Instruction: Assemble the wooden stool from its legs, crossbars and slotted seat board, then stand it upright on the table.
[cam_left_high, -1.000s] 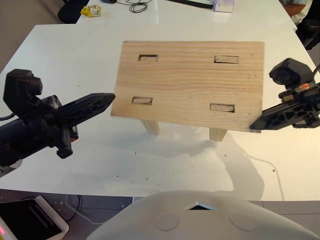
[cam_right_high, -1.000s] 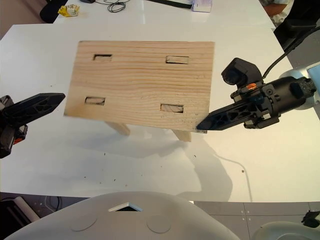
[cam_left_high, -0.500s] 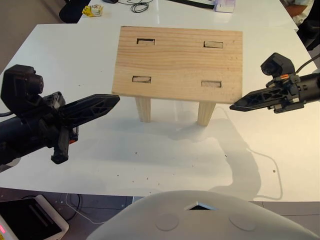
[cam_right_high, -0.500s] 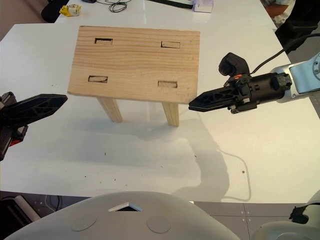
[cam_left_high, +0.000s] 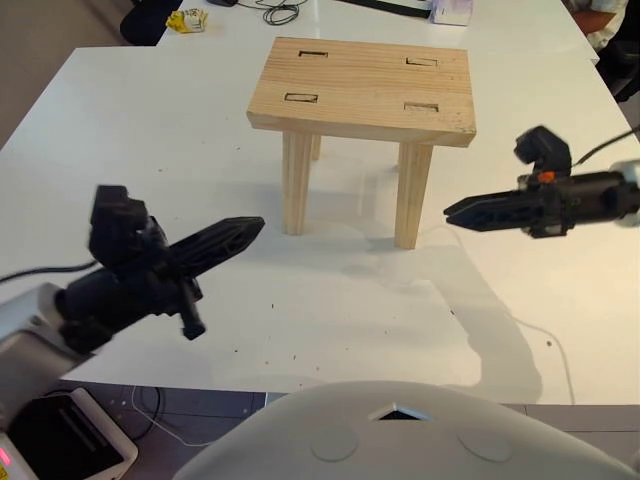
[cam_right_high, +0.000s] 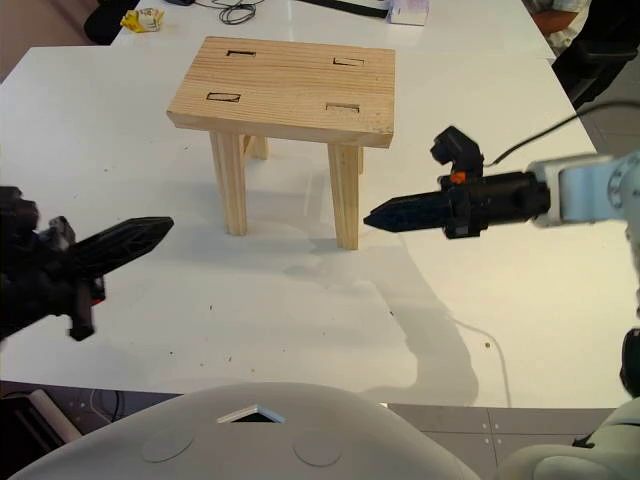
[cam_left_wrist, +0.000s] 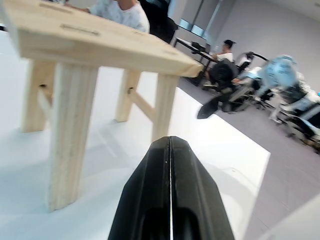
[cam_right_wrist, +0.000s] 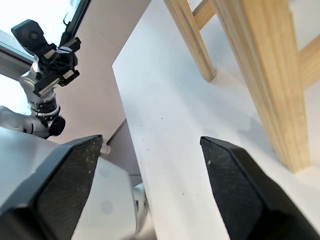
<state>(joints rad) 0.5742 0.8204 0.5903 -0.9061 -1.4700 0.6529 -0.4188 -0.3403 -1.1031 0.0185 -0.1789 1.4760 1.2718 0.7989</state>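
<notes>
- Left eye view first: picking up the wooden stool (cam_left_high: 360, 122) upright toward the far side of the white table (cam_left_high: 150, 130), feet down, slotted seat board (cam_left_high: 362, 78) level on top with four slots facing up.
- Planted on the tabletop up front: near left leg (cam_left_high: 295, 185) and near right leg (cam_left_high: 412, 195), with the other legs behind them.
- From left wrist view, catching the crossbars (cam_left_wrist: 141, 104) running between legs under the seat.
- Over to the left gripper (cam_left_high: 250, 228): hovering well above the table, on the near side of the stool and off to its left, well apart from it, tip aimed toward it.
- Clenched tight, going by left wrist view: fingers (cam_left_wrist: 150, 200) pressed together with only a thin seam between.
- Now the right gripper (cam_left_high: 450, 212): hanging near the near right leg, on its right side at about mid-leg height, apart from the wood.
- Released and spread wide in right wrist view, with bare tabletop between the two dark pads (cam_right_wrist: 235, 185).
- Past the table's far edge: a yellow item (cam_left_high: 186, 20) and a loop of cable (cam_left_high: 277, 12) on a second white surface.
</notes>
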